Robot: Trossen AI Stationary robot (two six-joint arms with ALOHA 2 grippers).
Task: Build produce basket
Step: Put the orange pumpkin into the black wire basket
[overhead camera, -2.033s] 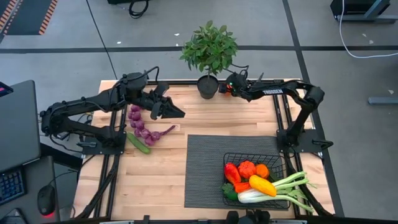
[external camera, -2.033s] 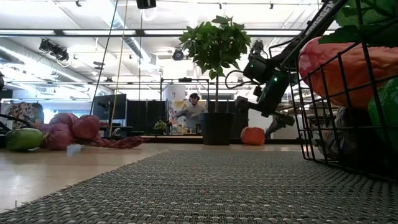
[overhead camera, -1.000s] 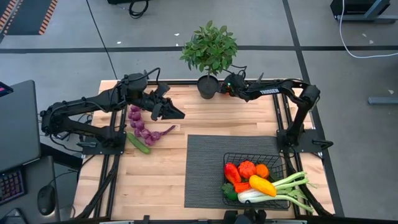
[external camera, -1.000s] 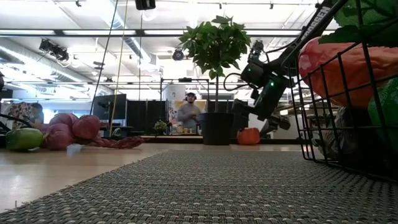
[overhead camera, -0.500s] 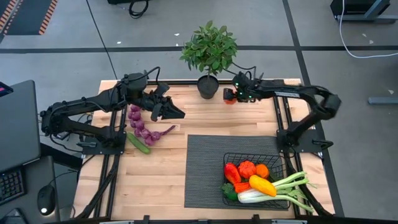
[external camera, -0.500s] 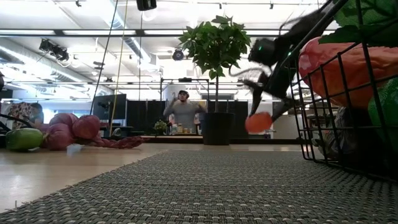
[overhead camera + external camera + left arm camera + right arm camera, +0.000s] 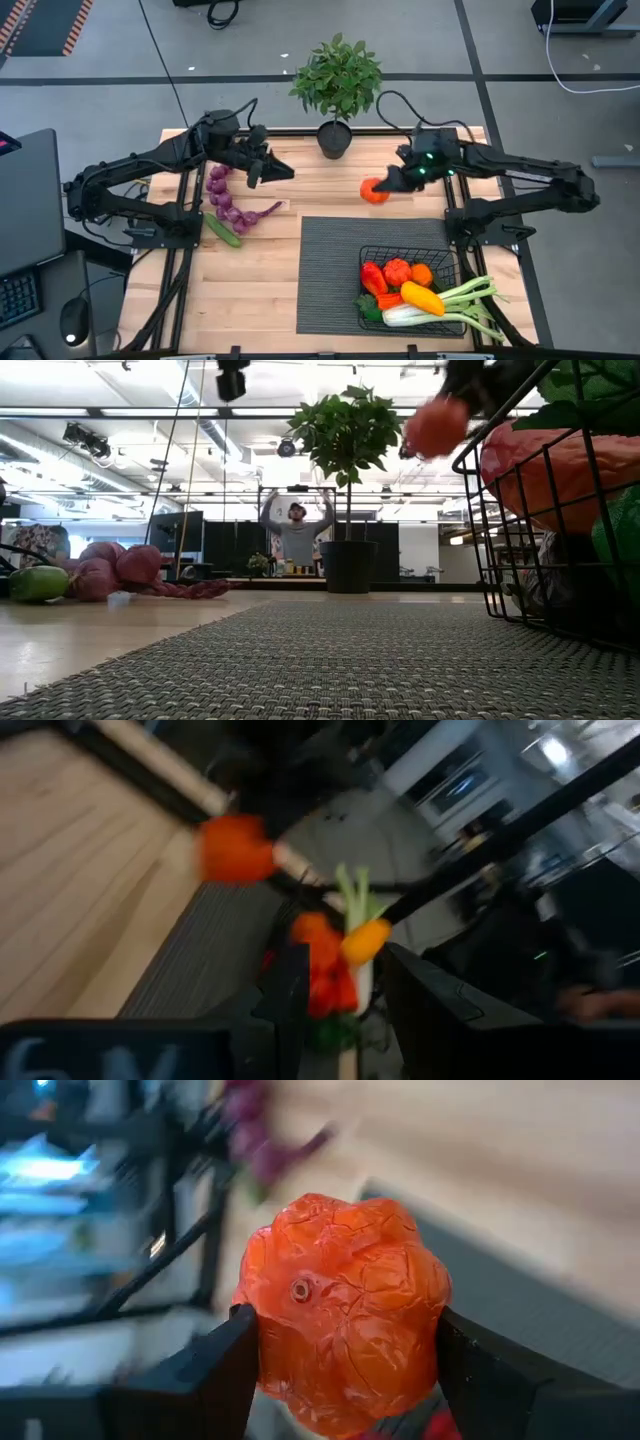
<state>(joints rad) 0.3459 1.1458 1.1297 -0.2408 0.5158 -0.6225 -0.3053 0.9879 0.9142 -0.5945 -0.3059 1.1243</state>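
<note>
I saw the wooden table (image 7: 260,290) carrying a dark ribbed mat (image 7: 335,275) on its right half, red onions (image 7: 228,205) and a cucumber (image 7: 222,231) at left, a potted plant (image 7: 335,137) far.

Around your light wooden table (image 7: 300,190) lies a grey floor (image 7: 100,100) crossed by dark lines, with a potted plant (image 7: 336,80) at the table's far edge. Beyond the plant, the low view shows you a person (image 7: 296,532) with both arms raised, dark partitions (image 7: 200,540), and ceiling lights (image 7: 90,445) on exposed ducting. Left of the table you have a monitor (image 7: 25,200).
</note>
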